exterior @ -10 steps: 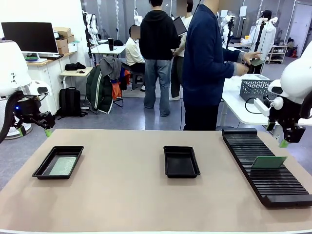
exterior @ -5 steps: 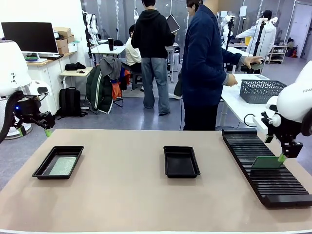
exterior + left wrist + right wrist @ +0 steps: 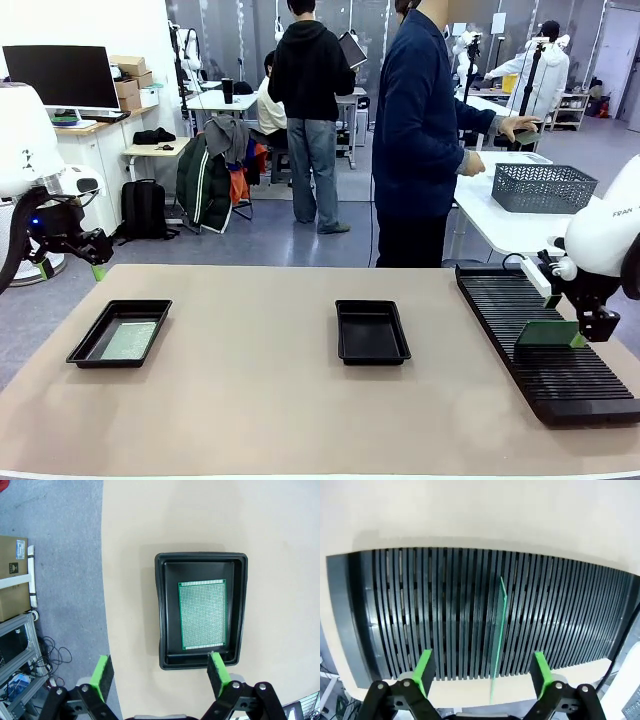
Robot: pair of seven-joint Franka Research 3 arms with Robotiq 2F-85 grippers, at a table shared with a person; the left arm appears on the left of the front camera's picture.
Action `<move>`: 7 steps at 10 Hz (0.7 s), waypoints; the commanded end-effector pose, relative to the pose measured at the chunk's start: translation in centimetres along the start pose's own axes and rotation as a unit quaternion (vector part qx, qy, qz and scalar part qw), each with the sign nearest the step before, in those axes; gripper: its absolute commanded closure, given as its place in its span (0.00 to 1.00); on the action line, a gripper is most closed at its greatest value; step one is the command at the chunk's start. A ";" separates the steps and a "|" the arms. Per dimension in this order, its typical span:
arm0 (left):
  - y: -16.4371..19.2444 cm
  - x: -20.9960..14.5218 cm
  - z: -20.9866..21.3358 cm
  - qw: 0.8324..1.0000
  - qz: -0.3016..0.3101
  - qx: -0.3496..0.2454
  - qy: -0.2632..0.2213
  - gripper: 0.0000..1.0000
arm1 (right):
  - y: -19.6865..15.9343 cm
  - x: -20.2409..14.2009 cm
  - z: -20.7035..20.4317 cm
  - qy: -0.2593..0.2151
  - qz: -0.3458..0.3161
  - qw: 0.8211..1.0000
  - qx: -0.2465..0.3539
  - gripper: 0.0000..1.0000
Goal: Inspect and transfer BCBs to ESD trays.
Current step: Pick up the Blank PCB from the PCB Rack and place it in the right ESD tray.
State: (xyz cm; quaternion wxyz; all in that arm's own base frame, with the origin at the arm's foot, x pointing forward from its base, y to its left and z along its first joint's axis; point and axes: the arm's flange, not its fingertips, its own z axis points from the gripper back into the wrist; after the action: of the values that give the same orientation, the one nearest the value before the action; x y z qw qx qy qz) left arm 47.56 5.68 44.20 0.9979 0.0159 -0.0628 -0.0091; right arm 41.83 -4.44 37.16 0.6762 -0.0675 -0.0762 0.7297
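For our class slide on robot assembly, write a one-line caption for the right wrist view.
Open right gripper poised over a board standing on edge in the rack.

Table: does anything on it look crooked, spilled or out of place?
Nothing stands out. One board lies flat and square in the left tray, the middle tray is empty, and another board stands on edge in the rack.

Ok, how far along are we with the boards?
Done: one BCB lies flat in the left ESD tray. In hand: the right gripper, open, straddles a second BCB standing in the slotted rack, not yet gripped. Left: that board goes to the empty middle ESD tray. The left gripper hovers open beside the filled tray.
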 end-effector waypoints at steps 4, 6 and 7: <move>0.0 -0.1 0.0 1.000 0.001 0.000 0.001 0.00 | 0.0 -0.7 -1.0 -0.004 -0.007 1.000 0.000 0.00; 0.0 -0.1 0.0 1.000 0.001 0.000 0.001 0.00 | 0.0 -0.7 -1.0 -0.004 -0.007 1.000 0.000 0.00; 0.0 -0.1 0.0 1.000 0.001 0.000 0.001 0.00 | 0.0 -0.7 -1.0 -0.004 -0.007 1.000 0.000 0.00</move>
State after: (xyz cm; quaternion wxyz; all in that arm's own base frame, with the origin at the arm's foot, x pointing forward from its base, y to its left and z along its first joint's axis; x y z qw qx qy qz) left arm 47.56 5.68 44.20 0.9979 0.0159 -0.0628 -0.0091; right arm 42.20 -4.81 36.04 0.6809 -0.0625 -0.0813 0.7251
